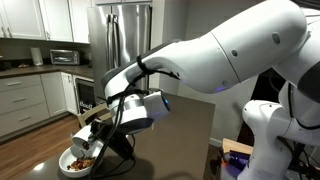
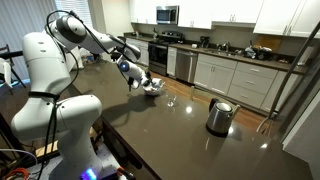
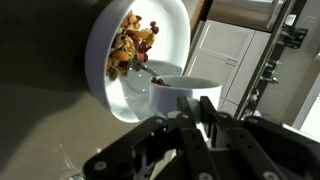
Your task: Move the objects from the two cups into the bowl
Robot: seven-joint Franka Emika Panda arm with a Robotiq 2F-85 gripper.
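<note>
The wide white bowl (image 3: 108,75) fills the top of the wrist view and holds a heap of brown-orange bits (image 3: 135,40) and a thin metal utensil (image 3: 150,74). My gripper (image 3: 190,118) is shut on the handle of the whitish cup (image 3: 185,88), which sits right at the bowl's edge. In both exterior views the gripper (image 1: 103,122) (image 2: 134,75) hovers just above and beside the bowl (image 1: 72,166) (image 2: 152,87). The bits show in the bowl (image 1: 80,156). A small clear glass (image 2: 171,100) appears to stand on the counter near the bowl.
A steel kettle with a black handle (image 2: 219,116) stands on the dark counter (image 2: 180,140), well away from the bowl. Kitchen cabinets (image 2: 235,75) and a stove (image 2: 160,55) lie beyond the counter. A fridge (image 1: 125,35) stands behind.
</note>
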